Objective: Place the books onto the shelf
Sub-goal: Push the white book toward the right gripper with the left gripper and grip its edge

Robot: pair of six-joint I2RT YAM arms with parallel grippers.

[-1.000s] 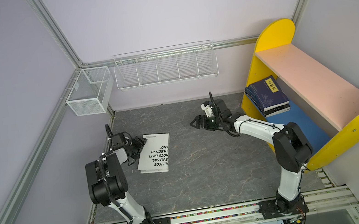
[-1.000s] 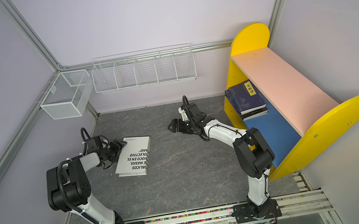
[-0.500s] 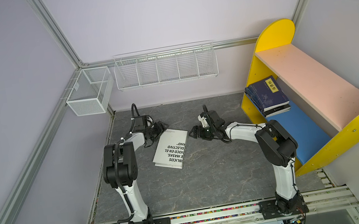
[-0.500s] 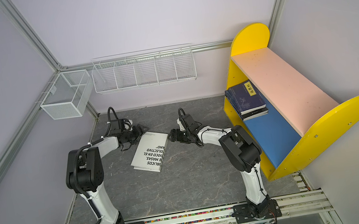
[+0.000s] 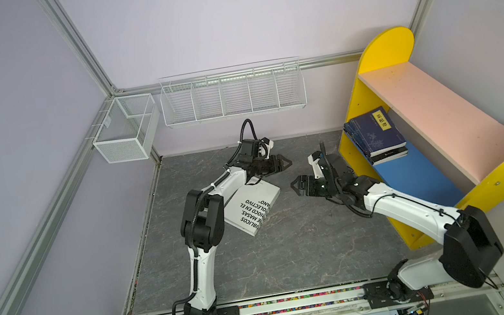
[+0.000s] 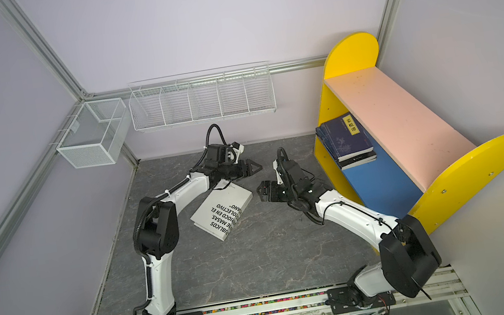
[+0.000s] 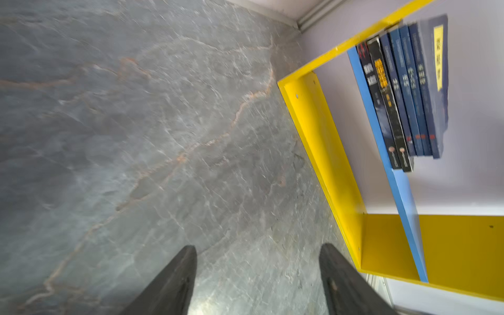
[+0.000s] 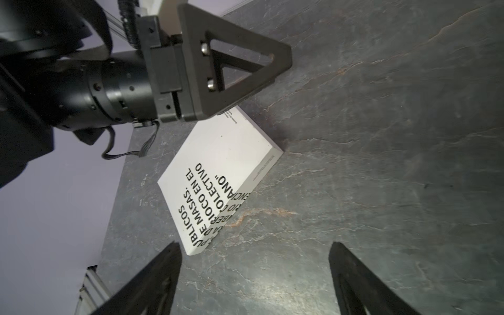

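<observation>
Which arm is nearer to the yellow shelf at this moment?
Right. The right arm runs along the shelf's open front, with the right gripper pointing away from it. The left gripper is out mid-floor, facing the shelf across bare floor.

Both arms were stretched low toward the middle.
The left gripper [image 5: 288, 162] and right gripper [image 5: 294, 188] faced each other, jaws apart, seemingly holding nothing.

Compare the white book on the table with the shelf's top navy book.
The white book lies alone on the grey table; the navy book tops a stack on the shelf's blue board. The white book carries large black lettering, the navy book a yellow label. Both lie flat, cover up.
</observation>
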